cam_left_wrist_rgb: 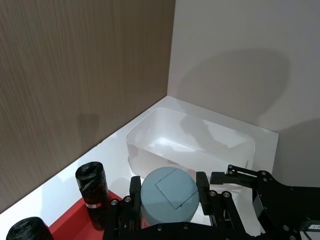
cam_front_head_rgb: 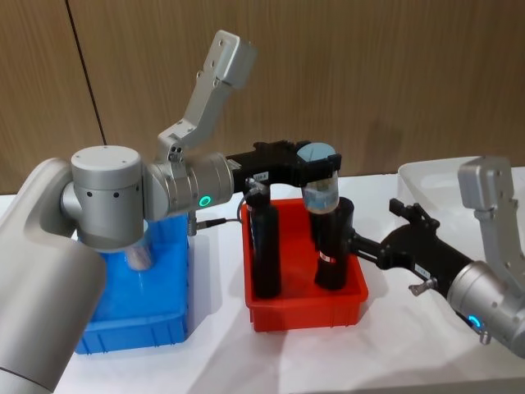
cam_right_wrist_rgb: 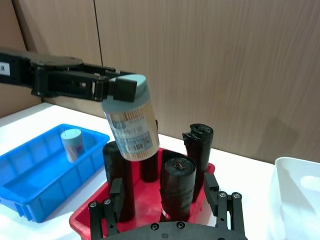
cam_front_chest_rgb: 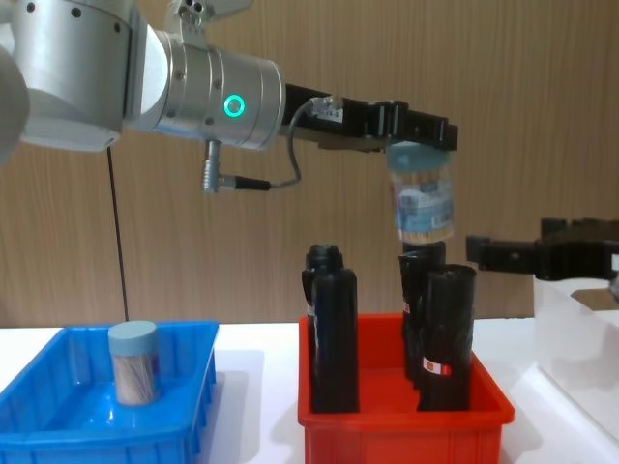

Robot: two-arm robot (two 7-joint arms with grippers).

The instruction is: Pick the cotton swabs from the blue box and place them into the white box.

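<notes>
My left gripper (cam_front_head_rgb: 318, 168) is shut on a jar of cotton swabs (cam_front_head_rgb: 320, 187) by its pale blue lid and holds it in the air above the red bin. The same jar (cam_right_wrist_rgb: 131, 122) hangs slightly tilted, its swab sticks visible through the clear wall. A second jar of cotton swabs (cam_front_chest_rgb: 133, 362) stands upright in the blue box (cam_front_chest_rgb: 58, 435) at the left. To the right stands the white box (cam_left_wrist_rgb: 190, 145), with nothing in it. My right gripper (cam_front_head_rgb: 377, 226) is open between the red bin and the white box, with its fingers pointing at a black roll.
A red bin (cam_front_head_rgb: 303, 312) sits in the middle between the two boxes and holds several tall black rolls (cam_front_head_rgb: 264, 246). A wooden wall runs along the back of the white table. The left arm's body partly covers the blue box (cam_front_head_rgb: 131, 332) in the head view.
</notes>
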